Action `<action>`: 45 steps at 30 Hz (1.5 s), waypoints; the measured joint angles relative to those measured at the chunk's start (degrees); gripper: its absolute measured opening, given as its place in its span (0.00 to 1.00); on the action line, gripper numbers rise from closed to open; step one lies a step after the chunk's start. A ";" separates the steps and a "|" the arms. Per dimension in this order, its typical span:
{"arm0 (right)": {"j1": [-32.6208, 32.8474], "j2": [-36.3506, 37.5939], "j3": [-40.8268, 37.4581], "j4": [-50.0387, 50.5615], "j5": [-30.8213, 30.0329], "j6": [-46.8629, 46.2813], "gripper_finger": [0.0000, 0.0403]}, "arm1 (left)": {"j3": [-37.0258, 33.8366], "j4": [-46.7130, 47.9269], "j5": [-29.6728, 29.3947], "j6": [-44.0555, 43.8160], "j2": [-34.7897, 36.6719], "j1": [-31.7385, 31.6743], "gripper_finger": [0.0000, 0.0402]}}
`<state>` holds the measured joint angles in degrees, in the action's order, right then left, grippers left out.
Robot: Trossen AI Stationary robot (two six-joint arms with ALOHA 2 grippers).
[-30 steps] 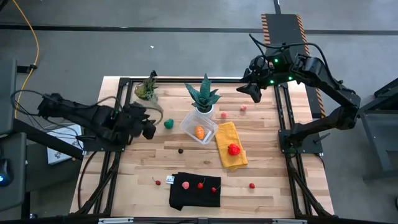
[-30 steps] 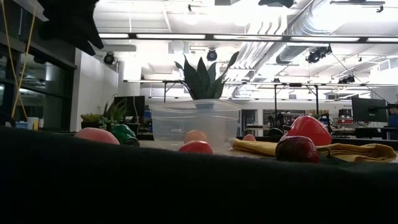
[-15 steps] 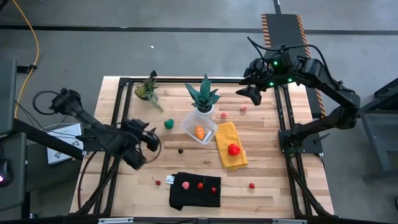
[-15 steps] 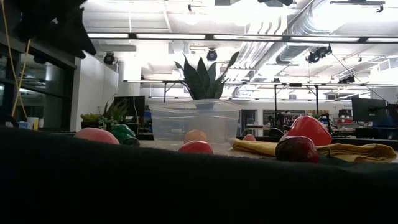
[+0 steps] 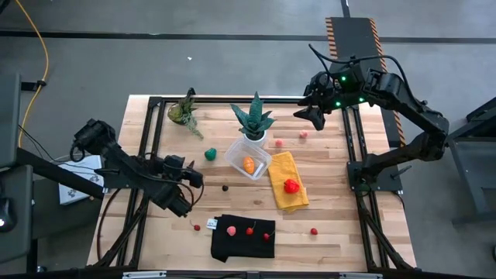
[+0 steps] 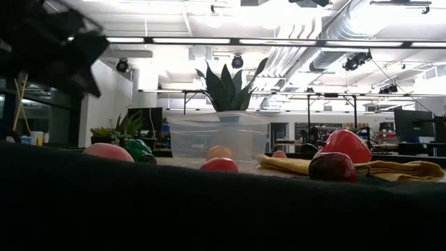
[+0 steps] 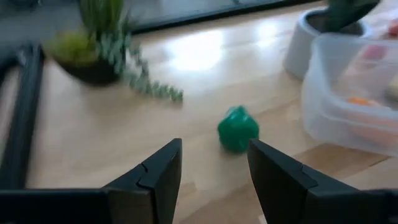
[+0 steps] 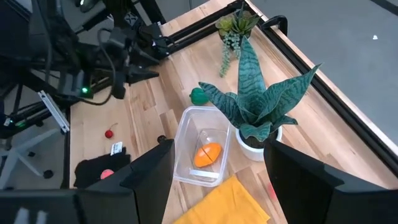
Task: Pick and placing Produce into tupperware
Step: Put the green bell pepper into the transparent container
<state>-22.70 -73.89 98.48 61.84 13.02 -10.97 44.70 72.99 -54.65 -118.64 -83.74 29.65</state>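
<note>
- Clear plastic box (image 5: 248, 157) near the middle of the wooden table (image 5: 341, 240), just in front of the white pot holding the spiky green plant (image 5: 254, 118); open-topped, with an orange toy vegetable (image 5: 249, 164) lying inside.
- Green toy vegetable (image 5: 210, 154) on the bare wood just left of the box, apart from it; seen in the left wrist view straight ahead, between the two fingers and beyond them.
- Yellow cloth (image 5: 287, 180) touching the box's right side, with a red toy fruit (image 5: 291, 186) resting on it.
- Small dark fruit (image 5: 225, 187) on the wood in front of the box.
- Black cloth (image 5: 242, 236) at the front edge, carrying a pink piece (image 5: 232, 230) and small red pieces; another small red piece (image 5: 197, 227) on the wood to its left, and one (image 5: 314, 231) off to the right.
- Two small pink pieces (image 5: 304, 134) on the wood right of the white pot.
- Trailing plant in a dark bowl (image 5: 183, 112) at the back left.
- Left gripper (image 5: 186, 186) low over the left part of the table, in front of the green toy vegetable and apart from it; fingers spread, nothing between them.
- Right gripper (image 5: 313, 115) raised over the back right corner, well apart from the box; fingers spread wide and empty.
</note>
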 joint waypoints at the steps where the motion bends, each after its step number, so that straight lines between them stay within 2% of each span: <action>1: 0.00 0.00 0.00 0.00 0.00 -0.68 0.59 | -1.35 -1.27 0.96 -0.82 0.34 0.15 0.43; 4: 0.00 -0.02 0.00 -0.04 -0.02 -2.10 0.59 | -3.71 -4.49 0.89 -3.05 0.63 2.04 0.43; 14: -0.04 -0.02 0.00 -0.44 -3.45 -4.65 0.59 | -6.26 -4.98 -6.21 -13.62 0.65 12.11 0.43; 22: -0.15 -0.02 0.00 -2.41 -3.96 -6.64 0.59 | -12.90 -11.98 -8.35 -13.58 0.63 17.42 0.43; 30: -0.09 -0.02 0.00 -3.87 -3.96 -10.05 0.59 | -16.34 -13.68 -13.93 -8.88 0.62 16.37 0.43; 33: 0.16 -0.02 0.00 -3.87 -3.96 -10.20 0.59 | -17.51 -15.72 -14.22 -8.70 0.61 16.36 0.43; 38: 1.28 -0.02 0.00 -3.87 -3.96 -10.22 0.59 | -17.68 -16.63 -11.55 -6.66 0.61 16.48 0.43; 41: 2.20 -0.02 0.00 -3.87 -4.27 -10.22 0.59 | -17.06 -17.14 -7.02 -1.76 0.61 16.48 0.43; 45: 3.03 -0.02 0.00 -3.87 -6.79 -11.27 0.59 | -16.94 -20.96 -7.80 6.86 0.61 16.43 0.43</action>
<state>-19.67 -73.91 98.48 57.98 6.23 -22.23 27.76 52.03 -62.45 -111.78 -83.13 46.09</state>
